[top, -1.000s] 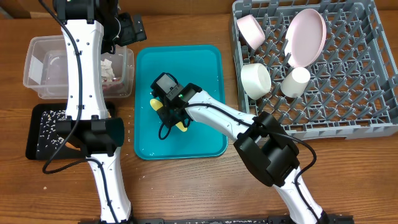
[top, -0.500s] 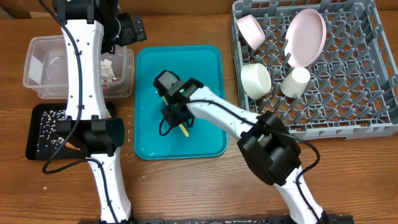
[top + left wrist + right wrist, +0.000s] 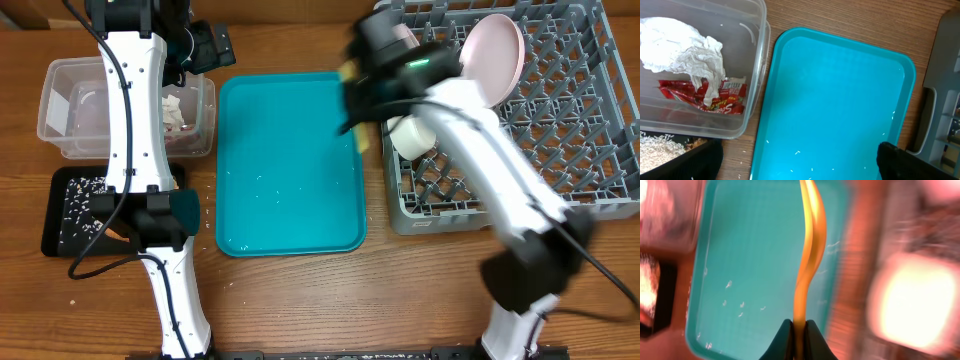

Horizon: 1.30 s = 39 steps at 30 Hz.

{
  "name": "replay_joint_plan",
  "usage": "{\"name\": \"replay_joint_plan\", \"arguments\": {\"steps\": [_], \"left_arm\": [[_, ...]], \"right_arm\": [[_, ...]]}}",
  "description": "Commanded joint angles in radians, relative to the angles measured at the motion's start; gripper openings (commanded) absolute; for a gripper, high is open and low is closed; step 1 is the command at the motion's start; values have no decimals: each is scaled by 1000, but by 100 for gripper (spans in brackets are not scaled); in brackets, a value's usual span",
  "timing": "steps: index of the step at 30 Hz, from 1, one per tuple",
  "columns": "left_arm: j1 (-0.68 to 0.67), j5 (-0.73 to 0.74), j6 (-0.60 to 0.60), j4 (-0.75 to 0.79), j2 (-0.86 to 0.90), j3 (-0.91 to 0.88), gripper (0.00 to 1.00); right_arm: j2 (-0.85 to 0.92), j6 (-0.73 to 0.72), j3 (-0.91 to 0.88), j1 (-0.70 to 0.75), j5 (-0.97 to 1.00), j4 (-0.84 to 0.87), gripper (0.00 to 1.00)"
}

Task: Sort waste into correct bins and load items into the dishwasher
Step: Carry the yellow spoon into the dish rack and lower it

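My right gripper point(image 3: 358, 100) is shut on the pale yellow spoon point(image 3: 810, 245) and holds it in the air over the gap between the teal tray point(image 3: 290, 170) and the grey dish rack point(image 3: 560, 150); this arm is motion-blurred. In the right wrist view the jaws point(image 3: 800, 330) pinch the spoon's handle. The rack holds a pale plate point(image 3: 492, 60) and a white bowl point(image 3: 408, 135); the arm hides other dishes. My left gripper point(image 3: 200, 45) is open and empty beside the clear tub point(image 3: 60, 110), which holds crumpled paper point(image 3: 685, 45) and a red-and-white wrapper point(image 3: 725, 97).
A black tray point(image 3: 70, 205) scattered with rice lies in front of the tub at the left. The teal tray carries only a few rice grains. The left arm stands over the tub and black tray. The rack fills the right side.
My right gripper has lifted the yellow spoon off the teal tray and swung it up and right to the dish rack's left edge. The left arm has not moved.
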<state>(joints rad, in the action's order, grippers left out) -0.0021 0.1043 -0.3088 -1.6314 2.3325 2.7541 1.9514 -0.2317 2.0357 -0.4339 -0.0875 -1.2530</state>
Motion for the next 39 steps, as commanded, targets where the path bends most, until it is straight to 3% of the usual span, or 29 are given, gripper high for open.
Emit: {"name": "replay_joint_plan", "arguments": {"steps": [1, 5, 13, 21, 29, 36, 37, 39], "left_arm": [[2, -3, -10, 2, 1, 14, 100], [2, -3, -10, 2, 1, 14, 100], [2, -3, -10, 1, 1, 14, 100], [2, -3, -10, 1, 1, 14, 100], [2, -3, -10, 1, 1, 14, 100], [2, -3, -10, 1, 1, 14, 100], [2, -3, -10, 1, 1, 14, 100], [2, -3, -10, 1, 1, 14, 100]], "right_arm": [[-46, 0, 14, 104, 113, -60, 4], [-38, -52, -27, 225, 154, -127, 4], [-40, -529, -51, 332, 163, -193, 4], [-40, -1165, -56, 340, 351, -353, 4], [-40, -1341, -199, 340, 367, -328, 4], [-39, -1374, -303, 340, 363, -257, 5], [-39, -1374, -303, 340, 364, -253, 16], [-39, -1363, -300, 340, 364, -240, 60]]}}
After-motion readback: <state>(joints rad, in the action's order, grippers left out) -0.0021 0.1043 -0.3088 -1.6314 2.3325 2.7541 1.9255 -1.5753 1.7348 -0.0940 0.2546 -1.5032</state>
